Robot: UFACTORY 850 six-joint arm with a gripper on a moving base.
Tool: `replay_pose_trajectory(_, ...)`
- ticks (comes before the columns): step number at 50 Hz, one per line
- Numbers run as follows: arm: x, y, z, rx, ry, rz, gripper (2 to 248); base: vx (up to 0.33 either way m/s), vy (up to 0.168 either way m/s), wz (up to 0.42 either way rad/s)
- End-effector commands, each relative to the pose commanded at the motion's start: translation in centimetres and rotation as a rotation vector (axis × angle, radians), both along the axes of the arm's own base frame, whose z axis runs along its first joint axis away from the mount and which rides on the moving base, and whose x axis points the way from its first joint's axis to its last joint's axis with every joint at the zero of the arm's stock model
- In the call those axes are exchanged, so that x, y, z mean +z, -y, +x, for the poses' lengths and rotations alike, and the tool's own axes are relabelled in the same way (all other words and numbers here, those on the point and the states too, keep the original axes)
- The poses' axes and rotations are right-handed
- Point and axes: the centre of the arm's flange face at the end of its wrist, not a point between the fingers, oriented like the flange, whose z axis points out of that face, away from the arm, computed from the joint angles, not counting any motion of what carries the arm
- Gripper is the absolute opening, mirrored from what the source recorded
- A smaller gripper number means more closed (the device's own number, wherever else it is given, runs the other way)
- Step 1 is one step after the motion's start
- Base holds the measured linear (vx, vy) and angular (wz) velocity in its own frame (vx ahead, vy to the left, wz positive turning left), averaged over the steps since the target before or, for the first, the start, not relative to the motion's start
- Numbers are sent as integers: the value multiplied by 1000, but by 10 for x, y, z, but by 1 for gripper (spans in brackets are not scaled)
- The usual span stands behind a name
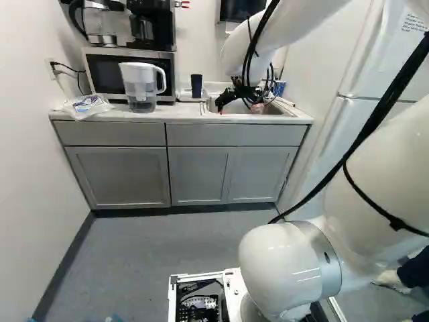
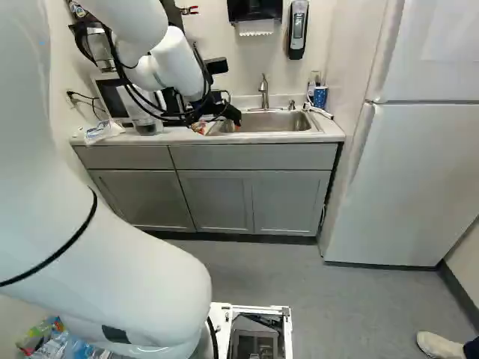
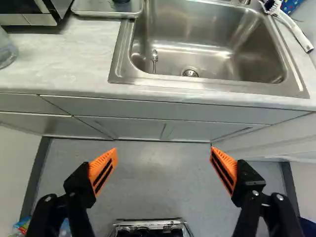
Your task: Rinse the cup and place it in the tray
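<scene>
My hand (image 3: pixel 164 150) is hanging wide open, empty, by the sink (image 3: pixel 119 63); the dark cup (image 1: pixel 196 86) is seemingly standing in the tray (image 3: pixel 89 9) beside it, so I'd be retreating gently.

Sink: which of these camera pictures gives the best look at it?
The wrist view: past the open hand, it looks down into the sink, showing the drain and what looks like a spoon. The right base view shows it slantwise, with the faucet but one end partly covered. The left base view shows only part, behind hand and cables.
</scene>
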Motion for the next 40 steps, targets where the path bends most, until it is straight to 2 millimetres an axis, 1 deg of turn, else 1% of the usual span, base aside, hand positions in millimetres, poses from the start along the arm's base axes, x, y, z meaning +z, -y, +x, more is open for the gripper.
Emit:
replay_pose_trajectory(20,-21,-1,-6,16,38,18,247,0,0,0)
replay_pose_trajectory(40,-52,-2,-17,36,96,42,247,0,0,0)
